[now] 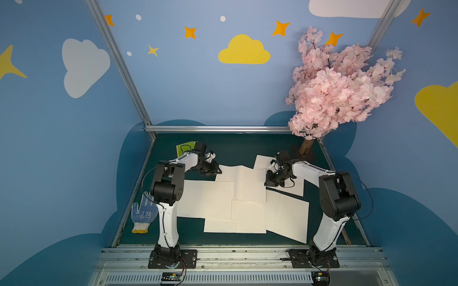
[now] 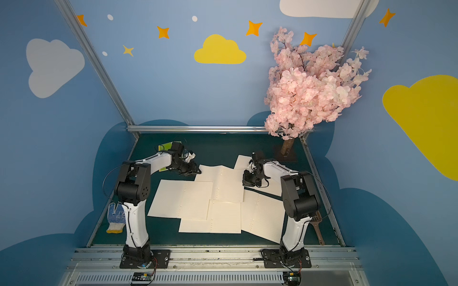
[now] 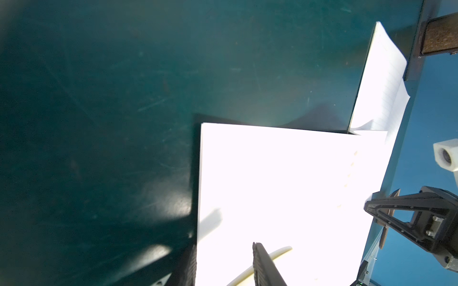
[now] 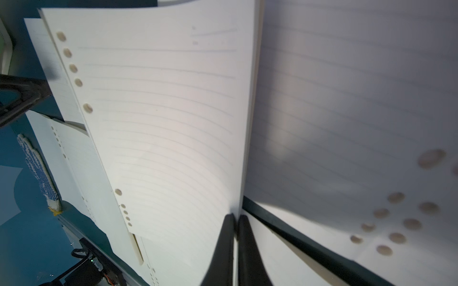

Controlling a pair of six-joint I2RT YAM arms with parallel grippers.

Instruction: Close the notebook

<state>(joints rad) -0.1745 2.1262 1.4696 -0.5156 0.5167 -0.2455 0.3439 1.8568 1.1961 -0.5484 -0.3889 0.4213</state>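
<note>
Several cream lined notebooks lie open on the dark green table. Both grippers are at the far-middle notebook. My right gripper is shut on the outer edge of its right-hand page, which bows upward. My left gripper is at the notebook's left edge, open. One of its fingers is beside the edge and the other is over the bright white page, with nothing pinched.
Other open notebooks lie at front left, front middle, front right and far right. A dotted work glove lies at the left edge. A green booklet and a pink blossom tree stand at the back.
</note>
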